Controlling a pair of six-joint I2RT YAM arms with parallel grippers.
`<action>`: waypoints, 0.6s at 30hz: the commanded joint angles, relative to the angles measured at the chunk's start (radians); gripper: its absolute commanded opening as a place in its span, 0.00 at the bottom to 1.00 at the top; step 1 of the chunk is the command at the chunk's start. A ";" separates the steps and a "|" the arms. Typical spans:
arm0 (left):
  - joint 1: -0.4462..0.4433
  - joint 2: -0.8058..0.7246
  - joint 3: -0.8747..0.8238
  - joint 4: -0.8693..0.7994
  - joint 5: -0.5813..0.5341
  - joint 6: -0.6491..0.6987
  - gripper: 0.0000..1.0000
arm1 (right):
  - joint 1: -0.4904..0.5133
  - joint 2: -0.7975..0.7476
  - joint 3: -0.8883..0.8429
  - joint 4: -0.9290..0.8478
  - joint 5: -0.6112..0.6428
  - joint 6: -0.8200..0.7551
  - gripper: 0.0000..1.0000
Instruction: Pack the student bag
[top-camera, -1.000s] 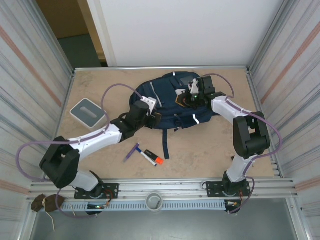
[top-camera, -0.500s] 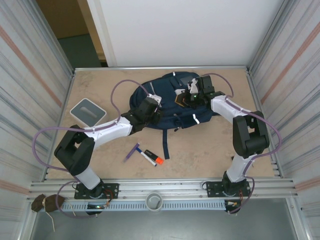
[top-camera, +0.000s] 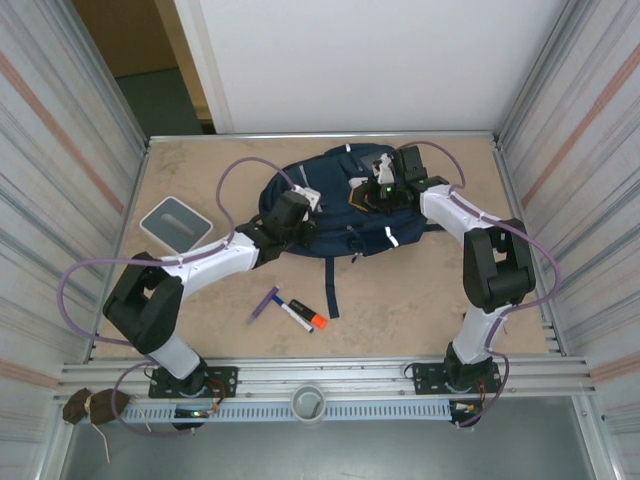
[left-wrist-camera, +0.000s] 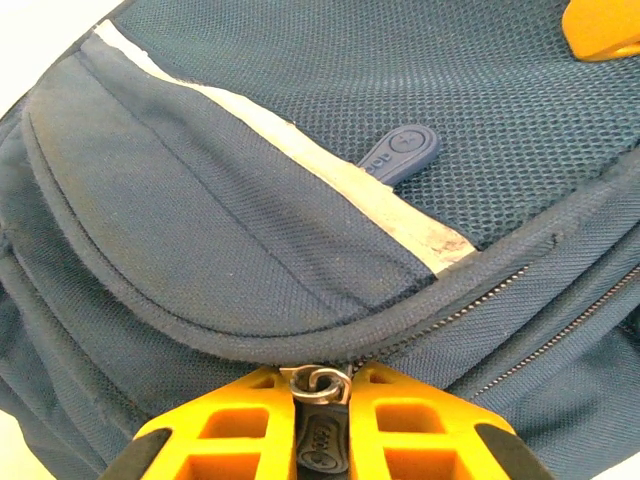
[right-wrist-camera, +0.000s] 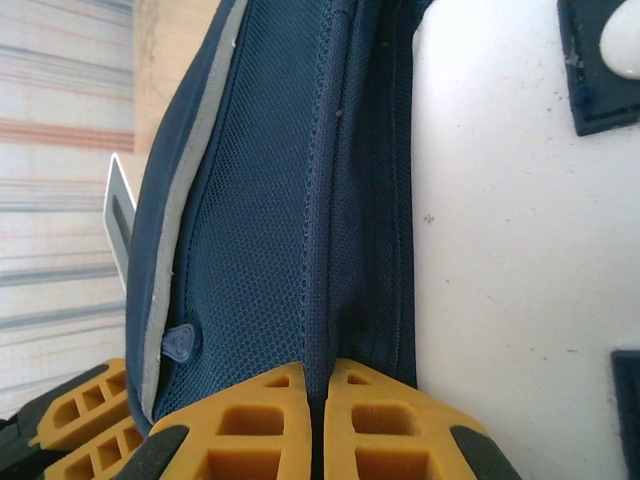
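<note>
The student bag (top-camera: 335, 205), navy with white stripes, lies flat at the back middle of the table. My left gripper (top-camera: 298, 203) rests on the bag's left part. In the left wrist view its yellow fingers (left-wrist-camera: 240, 420) are shut on a dark rubber zipper pull (left-wrist-camera: 323, 440) with a metal ring, at the seam of the bag (left-wrist-camera: 200, 220). My right gripper (top-camera: 374, 190) sits on the bag's upper right part. It (right-wrist-camera: 317, 375) is shut on a raised fold of the bag's mesh fabric (right-wrist-camera: 260, 200). A second blue zipper tab (left-wrist-camera: 400, 153) lies loose on the mesh.
A grey-and-white box (top-camera: 175, 222) stands at the left. A purple pen (top-camera: 264, 303) and a marker with an orange cap (top-camera: 303, 315) lie in front of the bag. A dark strap (top-camera: 329, 290) trails toward them. Pale striped walls close in both sides.
My left arm has reached further onto the bag and its jaws have closed on the zipper pull. The right gripper has shifted slightly, still clamped on the fabric.
</note>
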 joint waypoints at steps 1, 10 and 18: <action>0.052 -0.052 -0.029 -0.035 0.002 0.010 0.05 | -0.015 0.011 0.064 -0.056 -0.051 -0.093 0.00; 0.130 -0.087 -0.076 -0.016 0.152 0.067 0.00 | -0.026 0.032 0.102 -0.117 -0.054 -0.149 0.00; 0.174 -0.124 -0.093 -0.048 0.081 0.120 0.00 | -0.039 0.041 0.124 -0.155 -0.062 -0.183 0.00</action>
